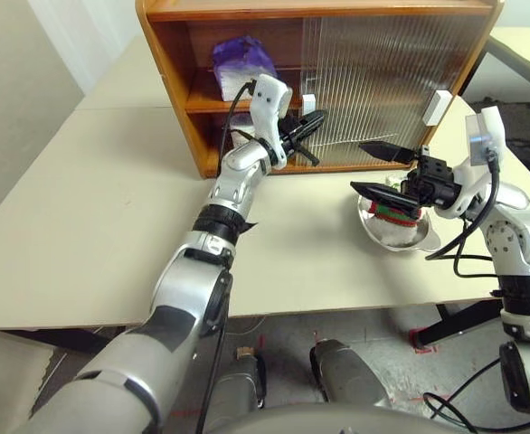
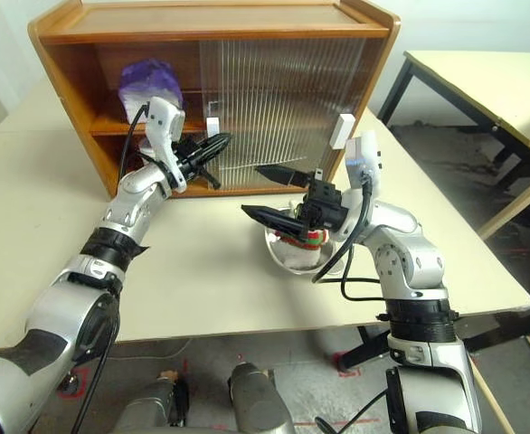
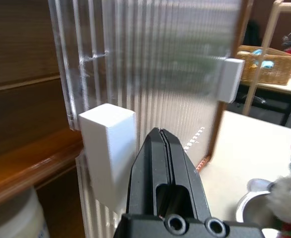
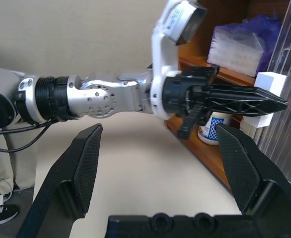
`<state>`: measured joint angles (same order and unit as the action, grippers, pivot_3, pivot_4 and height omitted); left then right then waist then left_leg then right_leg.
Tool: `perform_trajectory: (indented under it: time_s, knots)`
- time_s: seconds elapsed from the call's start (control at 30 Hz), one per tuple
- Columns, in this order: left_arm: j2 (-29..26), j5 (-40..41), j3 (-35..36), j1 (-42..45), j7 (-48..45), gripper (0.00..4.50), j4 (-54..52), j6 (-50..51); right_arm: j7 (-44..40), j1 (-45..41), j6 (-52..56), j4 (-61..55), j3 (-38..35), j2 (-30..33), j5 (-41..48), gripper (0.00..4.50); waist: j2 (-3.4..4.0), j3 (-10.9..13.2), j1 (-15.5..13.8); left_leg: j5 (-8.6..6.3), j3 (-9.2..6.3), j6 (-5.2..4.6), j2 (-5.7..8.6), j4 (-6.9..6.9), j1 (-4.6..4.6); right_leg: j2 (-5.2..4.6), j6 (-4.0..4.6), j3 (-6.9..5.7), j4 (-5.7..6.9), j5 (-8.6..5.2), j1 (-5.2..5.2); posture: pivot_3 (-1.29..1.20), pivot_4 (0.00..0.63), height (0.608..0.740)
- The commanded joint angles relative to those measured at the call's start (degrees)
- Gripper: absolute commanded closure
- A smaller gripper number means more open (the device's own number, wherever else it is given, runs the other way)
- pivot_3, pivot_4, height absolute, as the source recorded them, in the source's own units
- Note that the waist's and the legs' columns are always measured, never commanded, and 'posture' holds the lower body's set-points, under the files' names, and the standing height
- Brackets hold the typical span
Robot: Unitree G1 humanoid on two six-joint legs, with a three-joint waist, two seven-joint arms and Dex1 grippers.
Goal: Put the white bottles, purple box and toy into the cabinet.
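We log: L gripper [image 1: 312, 122] pressed together by white handle [image 3: 108, 148], frame centre; R gripper [image 1: 373, 167] spread above toy [image 1: 393, 213], bowl [image 1: 419, 242]; purple box [image 1: 242, 63] upper shelf, cabinet [image 1: 170, 54].

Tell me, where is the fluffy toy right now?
The toy sits in a steel bowl on the table, on the robot's right side, in front of the cabinet, just under the open right gripper.

Silver-grey jointed arms with black bands, white wrist mounts, loose black cables (ribbed pads inside the black fingers [image 4: 88, 163]).
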<state>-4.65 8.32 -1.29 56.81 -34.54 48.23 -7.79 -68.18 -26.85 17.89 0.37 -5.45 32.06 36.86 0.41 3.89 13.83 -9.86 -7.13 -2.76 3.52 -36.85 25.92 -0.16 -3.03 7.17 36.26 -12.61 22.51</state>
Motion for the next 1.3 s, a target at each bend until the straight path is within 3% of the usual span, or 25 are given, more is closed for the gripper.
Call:
perform_trajectory:
  time_s: [0.03, 0.17, 0.5, 0.83, 1.07, 1.3]
  knots:
    - [-1.1, -2.4, -0.1, 1.3, 2.3, 4.46, 1.8, -1.4, -0.2, 0.8, 0.8, -1.4, -0.4, 0.1, 0.8, 0.00, 0.00, 0.0, 0.3, 0.02, 0.00, -0.03, 0.00, 0.00, 0.01, 0.16, -0.17, 0.00, -0.01, -0.10, 0.00, -0.36, 0.048, 0.740]
    - [-2.8, -3.6, 0.3, 0.1, 4.4, 4.46, 0.8, -1.5, 0.0, 1.2, 1.1, -1.7, -0.4, 0.3, 1.0, 0.00, 0.00, 0.0, 1.0, 0.07, 0.00, -0.12, 0.02, 0.00, 0.04, 0.20, -0.70, 0.00, -0.01, -0.33, 0.00, -0.36, 0.050, 0.740]
    - [-8.0, -4.8, 0.9, -6.2, 6.4, 4.46, -8.9, 2.0, -0.2, 0.6, 1.1, -0.9, 0.4, -0.4, 0.7, 0.00, 0.00, 0.0, 3.5, 0.14, 0.15, 0.37, 0.07, 0.02, -0.10, 0.28, -0.85, 0.00, 0.00, -0.14, -0.03, -0.33, 0.054, 0.740]
    - [-13.3, -3.6, 3.2, -12.9, 8.1, 4.46, -20.1, 8.9, -1.0, 0.1, 1.1, -0.2, 0.7, -0.9, 0.5, 0.00, 0.05, 0.0, 1.8, 0.24, 0.01, 0.65, 0.08, 0.08, -0.08, 0.19, -0.31, 0.33, 0.00, 0.19, 0.02, -0.32, 0.053, 0.740]
    - [-11.7, -0.1, 2.6, -14.5, 4.3, 4.46, -26.3, 9.3, -1.6, 0.0, 1.0, 0.1, 0.8, -0.9, 0.3, 0.00, 0.08, -0.1, -0.4, 0.26, -0.06, 0.75, 0.08, 0.48, 0.02, 0.13, 0.42, 0.31, -0.01, 0.62, 0.28, -0.32, 0.050, 0.740]
    - [-8.3, 1.9, -0.7, -14.5, -0.3, 4.46, -29.9, 10.7, -1.9, 0.0, 1.3, 0.0, 0.7, -0.8, 0.4, 0.00, 0.10, -0.1, -1.3, 0.33, -0.06, 0.61, 0.02, 0.54, 0.04, 0.24, 0.35, 0.14, -0.03, 0.39, 0.29, -0.32, 0.047, 0.740]
